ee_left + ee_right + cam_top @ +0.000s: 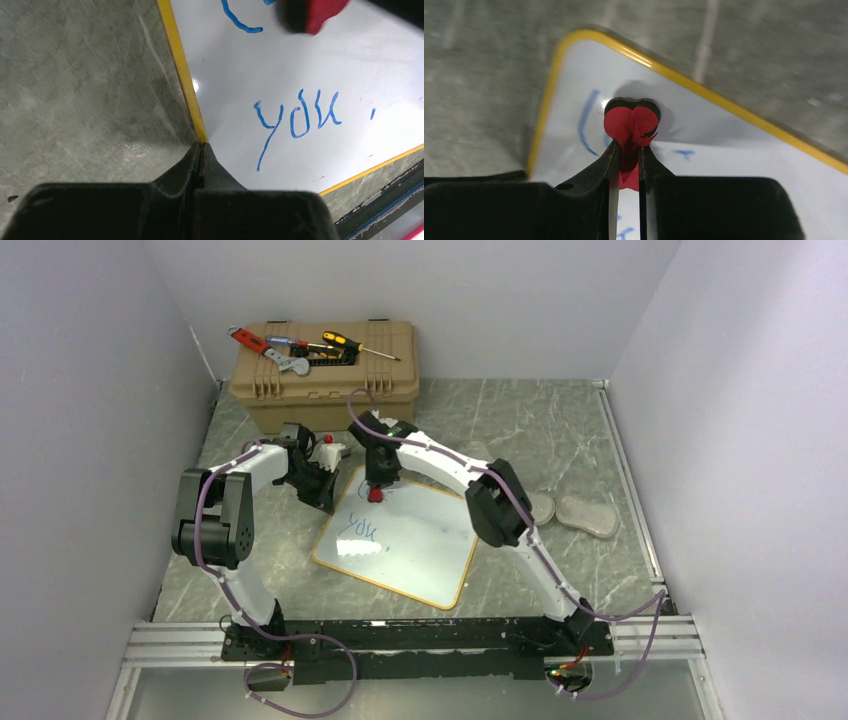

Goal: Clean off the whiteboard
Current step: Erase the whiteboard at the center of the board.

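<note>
From above, the whiteboard (410, 540) lies askew on the tabletop (560, 440) in front of a tan toolbox (325, 385), with the right arm over its far end and the left gripper at its left edge. Left wrist: the left fingers (190, 162) are pressed together at the board's yellow frame, beside a blue "you". Right wrist: the right fingers (600, 164) pinch a red eraser (631, 120) at the board's rounded corner.

Bright, even overhead light, soft shadows. Small glare spot on whiteboard (300, 75) by left frame. Right wrist view blurred. Left wrist sharp, far eraser (320, 12) out of focus.
</note>
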### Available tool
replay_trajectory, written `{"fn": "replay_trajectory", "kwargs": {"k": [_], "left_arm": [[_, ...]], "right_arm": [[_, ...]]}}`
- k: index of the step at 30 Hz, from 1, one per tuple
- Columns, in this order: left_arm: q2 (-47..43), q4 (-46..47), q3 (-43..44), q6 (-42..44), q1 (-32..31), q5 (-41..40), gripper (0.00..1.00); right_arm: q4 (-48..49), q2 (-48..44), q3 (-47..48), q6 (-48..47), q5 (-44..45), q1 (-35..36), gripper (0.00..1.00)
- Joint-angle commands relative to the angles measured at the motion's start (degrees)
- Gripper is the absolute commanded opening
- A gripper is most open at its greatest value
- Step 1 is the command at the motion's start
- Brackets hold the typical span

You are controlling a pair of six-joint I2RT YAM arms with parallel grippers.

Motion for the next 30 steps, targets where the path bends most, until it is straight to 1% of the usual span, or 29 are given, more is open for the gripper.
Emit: {"fn": "replay_trajectory", "kwargs": {"k": [1,2,4,7,9,11,14,16,19,22,25,26,30], "left_arm": [[0.3,-2.9,-1.6,0.8,-0.8,0.0,0.0],[0.3,-3.0,-1.5,0.9,-0.8,0.0,0.0],[0.1,-3.0,-1.7,1.1,-0.8,0.0,0.0],[0.0,-2.9,-1.8,1.5,-0.7,-0.1,0.0],[0.1,-2.8,-1.9,1.6,-0.7,-0.2,0.0],[0.1,-2.6,-1.9,1.6,-0.7,-0.2,0.0],[0.2,-2.6,-1.8,1.5,-0.7,0.0,0.0],[0.4,-2.6,-1.5,1.3,-0.7,0.2,0.0],[0.8,-2.6,-1.2,1.0,-0.7,0.5,0.0],[1.1,-2.6,-1.1,0.8,-0.7,0.8,0.0],[1.0,-2.7,-1.1,0.8,-0.7,0.8,0.0],[1.0,-2.7,-1.2,0.8,-0.7,0.8,0.0],[1.2,-2.9,-1.2,0.8,-0.7,0.8,0.0]], "right_arm": [[-5.3,8.1,10.2,0.1,-3.5,1.6,0.0],[-5.8,8.0,9.8,0.2,-3.4,1.6,0.0],[-4.8,4.9,4.2,-0.1,-2.2,1.5,0.0],[-1.0,-3.7,-11.1,-0.5,-1.4,0.4,0.0],[1.3,-11.7,-22.4,-1.4,-1.2,-0.1,0.0],[2.0,-17.6,-30.3,-2.4,-1.0,-0.1,0.0],[3.6,-24.4,-39.2,-3.5,-2.6,1.0,0.0],[3.9,-26.6,-42.0,-3.8,-3.1,3.0,0.0],[3.7,-25.3,-41.2,-4.4,-3.6,6.8,0.0],[3.6,-21.0,-36.2,-4.6,-4.2,10.2,0.0],[3.5,-15.0,-27.9,-5.0,-4.8,12.3,0.0],[3.2,-13.7,-23.2,-5.1,-4.8,12.7,0.0],[2.4,-7.2,-10.0,-5.4,-4.6,13.2,0.0]]}}
